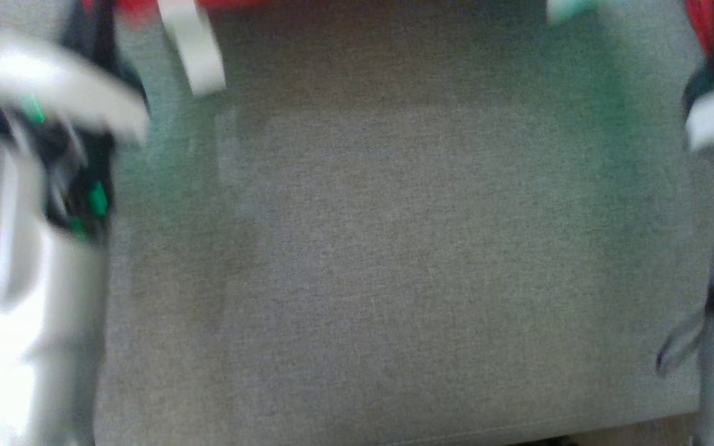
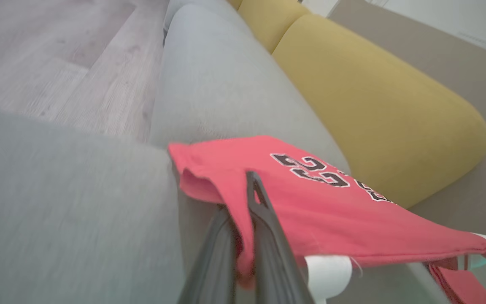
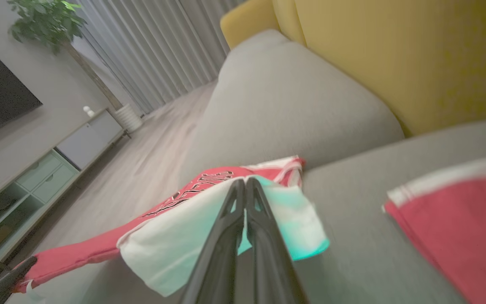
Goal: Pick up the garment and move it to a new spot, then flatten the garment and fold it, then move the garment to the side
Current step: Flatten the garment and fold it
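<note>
L claw (image 2: 241,196) clenched on red garment (image 2: 331,215), number print (image 2: 314,169) at 3 o'clock; R claw (image 3: 244,182) clenched on its white part. Head view blurred: gray sofa (image 1: 394,248), red strip (image 1: 127,9) at 12.

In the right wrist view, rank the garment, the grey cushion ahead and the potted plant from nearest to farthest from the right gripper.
1. garment: pinched in the right gripper, draping to its left.
2. grey cushion: beyond the fingertips, centre of the view.
3. potted plant: far across the room, upper left.
</note>
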Robot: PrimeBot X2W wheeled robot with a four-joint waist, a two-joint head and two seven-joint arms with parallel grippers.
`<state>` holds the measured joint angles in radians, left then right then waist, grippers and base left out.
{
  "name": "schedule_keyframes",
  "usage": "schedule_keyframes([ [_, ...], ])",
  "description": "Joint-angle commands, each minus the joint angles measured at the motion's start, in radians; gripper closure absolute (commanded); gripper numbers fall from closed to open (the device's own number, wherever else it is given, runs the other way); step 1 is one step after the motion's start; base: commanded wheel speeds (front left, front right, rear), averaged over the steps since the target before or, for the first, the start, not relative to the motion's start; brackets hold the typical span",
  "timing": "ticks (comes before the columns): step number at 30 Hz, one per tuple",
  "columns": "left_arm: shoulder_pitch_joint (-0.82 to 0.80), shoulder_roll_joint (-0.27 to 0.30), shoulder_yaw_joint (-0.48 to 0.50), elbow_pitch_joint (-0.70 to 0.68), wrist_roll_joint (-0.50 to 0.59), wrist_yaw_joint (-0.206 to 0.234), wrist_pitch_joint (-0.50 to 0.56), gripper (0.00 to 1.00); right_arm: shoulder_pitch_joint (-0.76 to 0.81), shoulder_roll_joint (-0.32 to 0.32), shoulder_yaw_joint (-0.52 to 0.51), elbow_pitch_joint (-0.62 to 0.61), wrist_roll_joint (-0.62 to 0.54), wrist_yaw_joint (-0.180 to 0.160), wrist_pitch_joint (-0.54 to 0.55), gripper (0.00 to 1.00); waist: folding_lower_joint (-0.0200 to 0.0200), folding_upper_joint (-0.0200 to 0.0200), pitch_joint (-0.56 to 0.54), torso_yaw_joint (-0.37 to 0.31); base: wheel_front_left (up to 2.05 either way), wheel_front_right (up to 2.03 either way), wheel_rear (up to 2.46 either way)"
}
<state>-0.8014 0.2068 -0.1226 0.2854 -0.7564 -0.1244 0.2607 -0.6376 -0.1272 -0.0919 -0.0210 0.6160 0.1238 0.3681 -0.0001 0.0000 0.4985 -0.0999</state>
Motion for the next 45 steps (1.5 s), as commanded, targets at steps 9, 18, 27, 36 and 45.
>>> schedule_keyframes([
  [9,0.568,-0.012,0.037,-0.264,-0.059,0.057,-0.046,1.0,0.458,0.038,-0.011,-0.175,0.008,0.007,-0.002,1.0,0.0001,0.0,-0.12,0.011,0.0,0.0,0.0],
  [18,0.936,-0.019,0.002,-0.491,-0.035,0.173,0.013,1.0,0.769,0.052,-0.02,-0.259,-0.086,0.007,0.016,1.0,0.0001,0.0,-0.163,0.006,0.0,0.0,0.0],
  [27,1.032,-0.006,-0.036,-0.592,-0.034,0.246,0.119,1.0,0.781,-0.012,0.02,-0.291,-0.148,0.007,0.101,1.0,0.0001,0.0,-0.166,0.007,0.0,0.0,0.0],
  [36,0.868,0.086,-0.019,-0.685,-0.13,0.4,0.48,1.0,0.54,-0.25,0.148,-0.331,-0.064,0.007,0.42,1.0,0.0001,0.0,-0.141,0.025,0.0,0.0,0.0],
  [45,0.639,0.115,0.009,-0.676,-0.218,0.586,0.74,1.0,0.235,-0.388,0.274,-0.224,0.054,0.007,0.619,1.0,0.0001,0.0,-0.094,0.023,0.0,0.0,0.0],
])
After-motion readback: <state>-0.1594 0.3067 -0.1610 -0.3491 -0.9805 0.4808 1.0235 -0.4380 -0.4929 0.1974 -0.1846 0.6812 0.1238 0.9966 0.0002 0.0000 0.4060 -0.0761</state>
